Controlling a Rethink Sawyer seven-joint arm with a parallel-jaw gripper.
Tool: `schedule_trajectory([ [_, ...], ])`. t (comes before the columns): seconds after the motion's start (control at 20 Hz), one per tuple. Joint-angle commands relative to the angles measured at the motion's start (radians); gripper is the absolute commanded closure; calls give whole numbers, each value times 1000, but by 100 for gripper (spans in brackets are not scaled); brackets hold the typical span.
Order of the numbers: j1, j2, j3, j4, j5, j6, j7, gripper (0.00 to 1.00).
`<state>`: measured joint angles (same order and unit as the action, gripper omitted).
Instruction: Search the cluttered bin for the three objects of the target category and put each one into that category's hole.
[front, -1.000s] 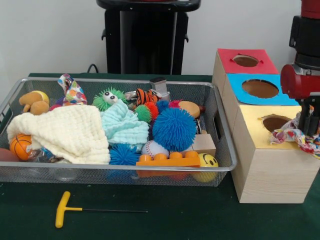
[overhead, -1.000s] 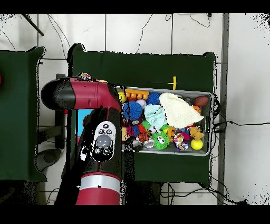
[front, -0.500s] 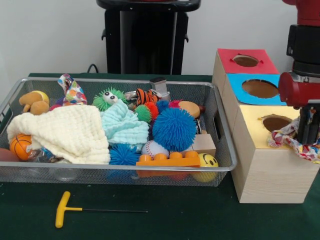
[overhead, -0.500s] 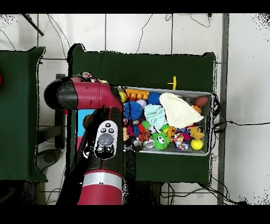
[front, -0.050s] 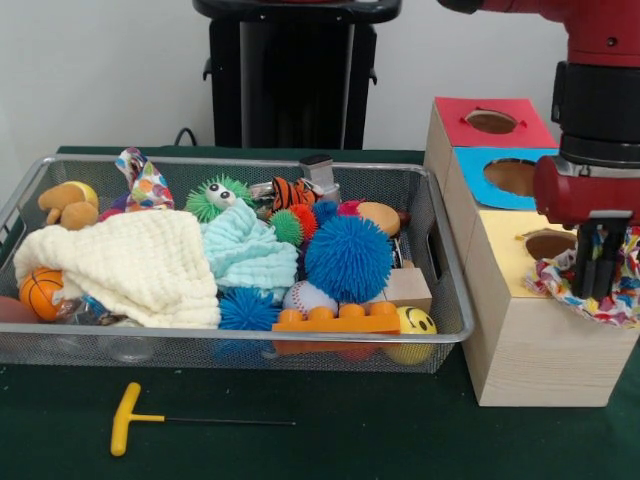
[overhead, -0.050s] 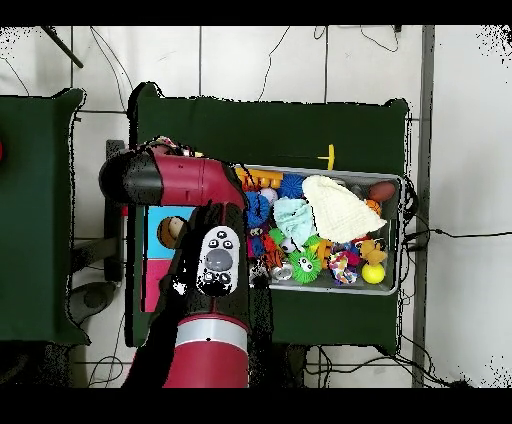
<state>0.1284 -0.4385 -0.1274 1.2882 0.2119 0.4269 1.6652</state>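
Note:
My gripper (front, -0.050s: 594, 290) hangs over the yellow-topped box (front, -0.050s: 508, 262), just right of its hole (front, -0.050s: 548, 243). It is shut on a multicoloured patterned cloth (front, -0.050s: 556, 277), which bunches around the fingers and drapes onto the box top. In the wire bin (front, -0.050s: 441, 272) lie a cream cloth (front, -0.050s: 130, 265), a teal cloth (front, -0.050s: 245, 250) and another patterned cloth (front, -0.050s: 145, 184) at the back left. In the overhead view the red arm (overhead, -0.050s: 185, 180) hides the gripper and the yellow box.
A blue-topped box (front, -0.050s: 510, 177) and a red-topped box (front, -0.050s: 490, 121) stand behind the yellow one. The bin also holds spiky balls (front, -0.050s: 347, 257), an orange brick (front, -0.050s: 335, 322), a baseball and plush toys. A yellow T-handle tool (front, -0.050s: 125, 418) lies in front of the bin.
The gripper has moved left with the patterned cloth, from the yellow box's right edge toward its hole. The bin's contents have not moved.

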Motion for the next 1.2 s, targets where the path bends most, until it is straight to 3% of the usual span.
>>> schedule_trajectory([
  [0.05, -40, -2, 81, 141, -20, 16, 127, 100],
  [0.25, -13, -10, 59, 133, -12, 53, 153, 100],
  [0.7, 37, -27, 38, 190, 20, 27, 235, 100],
  [1.2, 16, -22, 57, 194, 26, 27, 203, 100],
])
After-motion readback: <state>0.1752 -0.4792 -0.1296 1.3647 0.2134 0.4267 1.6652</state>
